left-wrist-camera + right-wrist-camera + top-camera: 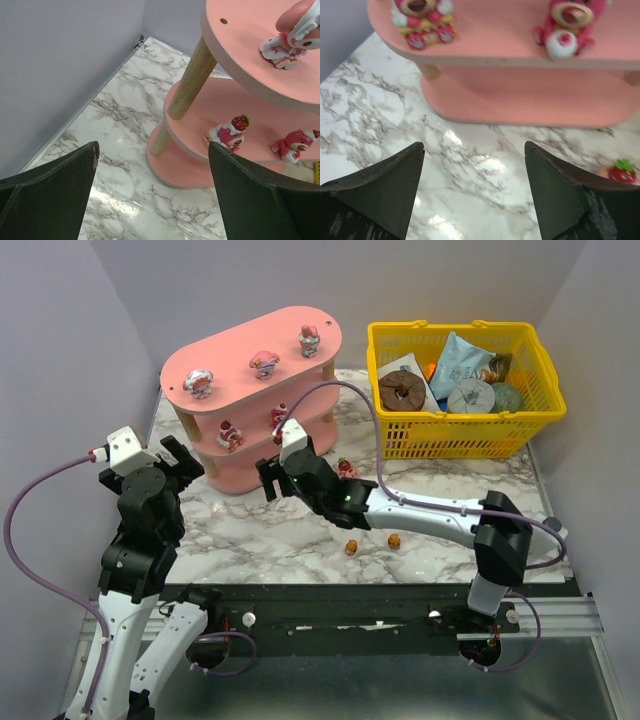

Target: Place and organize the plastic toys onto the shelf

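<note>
Fingers of left gripper [152,150] and right gripper [474,147] spread wide, empty. Pink three-tier oval-board shelf [520,30] at right gripper's 12 o'clock; red strawberry plastic toy [620,171] at 4 o'clock.

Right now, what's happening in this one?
The right arm is stocking the pink shelf. Five figurines sit on its top two boards. The right end effector hovers open and empty before the middle board; the left end effector is open beside the shelf's left end. A strawberry toy and two orange-brown toys sit on the table.
</note>
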{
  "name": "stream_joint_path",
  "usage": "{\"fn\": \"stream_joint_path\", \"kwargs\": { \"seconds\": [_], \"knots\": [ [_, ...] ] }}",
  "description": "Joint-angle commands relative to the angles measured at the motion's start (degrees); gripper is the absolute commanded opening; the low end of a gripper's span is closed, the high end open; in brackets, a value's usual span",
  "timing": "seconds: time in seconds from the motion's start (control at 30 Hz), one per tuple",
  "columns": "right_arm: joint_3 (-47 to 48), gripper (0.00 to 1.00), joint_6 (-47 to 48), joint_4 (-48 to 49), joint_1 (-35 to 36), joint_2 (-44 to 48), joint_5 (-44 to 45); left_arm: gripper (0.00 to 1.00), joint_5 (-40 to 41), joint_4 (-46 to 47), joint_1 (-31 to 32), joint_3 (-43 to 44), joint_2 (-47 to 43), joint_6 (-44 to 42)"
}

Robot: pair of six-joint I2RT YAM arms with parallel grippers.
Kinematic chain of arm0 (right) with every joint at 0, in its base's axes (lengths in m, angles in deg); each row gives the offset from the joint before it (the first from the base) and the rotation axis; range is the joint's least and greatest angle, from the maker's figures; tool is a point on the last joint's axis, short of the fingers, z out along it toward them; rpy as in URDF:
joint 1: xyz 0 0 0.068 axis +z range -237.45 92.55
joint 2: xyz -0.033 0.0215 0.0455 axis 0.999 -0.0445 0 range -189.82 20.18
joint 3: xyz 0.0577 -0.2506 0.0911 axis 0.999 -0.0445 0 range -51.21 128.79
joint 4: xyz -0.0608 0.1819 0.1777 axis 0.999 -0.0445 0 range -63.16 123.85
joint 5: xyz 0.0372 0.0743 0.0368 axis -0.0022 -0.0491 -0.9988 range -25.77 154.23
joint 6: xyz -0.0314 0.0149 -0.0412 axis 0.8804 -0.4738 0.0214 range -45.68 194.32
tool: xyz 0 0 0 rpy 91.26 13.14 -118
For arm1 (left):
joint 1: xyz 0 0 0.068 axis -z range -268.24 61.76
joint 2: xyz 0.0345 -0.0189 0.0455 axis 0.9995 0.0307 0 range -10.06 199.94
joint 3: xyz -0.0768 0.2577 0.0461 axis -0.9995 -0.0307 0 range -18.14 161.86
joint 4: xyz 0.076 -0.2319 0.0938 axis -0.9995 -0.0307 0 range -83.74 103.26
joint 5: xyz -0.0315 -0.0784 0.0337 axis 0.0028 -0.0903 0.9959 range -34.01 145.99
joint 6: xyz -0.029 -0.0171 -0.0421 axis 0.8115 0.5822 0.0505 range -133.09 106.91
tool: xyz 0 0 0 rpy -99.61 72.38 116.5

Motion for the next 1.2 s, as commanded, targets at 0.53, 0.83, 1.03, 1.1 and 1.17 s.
{"fn": "stream_joint_path", "kwargs": {
  "seconds": [0.53,0.83,1.03,1.1,1.17],
  "knots": [
    [-25.9,0.94,0.0,5.4,-19.9,4.7,-6.7,0.99,-3.7,1.3,-0.4,-0.5,0.8,-0.2],
    [-25.1,0.92,4.4,12.2,-23.0,-3.9,-13.2,0.99,-3.8,1.2,-0.4,-0.2,1.4,-0.5],
    [-24.1,0.77,4.0,12.5,-23.6,-5.7,-11.9,0.99,-3.6,1.3,-0.4,-0.2,1.3,-0.5],
    [-24.6,0.79,3.7,12.9,-23.6,-4.9,-11.0,0.99,-3.7,1.2,-0.4,-0.2,1.4,-0.6],
    [-24.4,0.80,3.5,12.8,-23.7,-5.1,-10.5,0.99,-3.6,1.2,-0.4,-0.2,1.3,-0.5]
  ]
}}
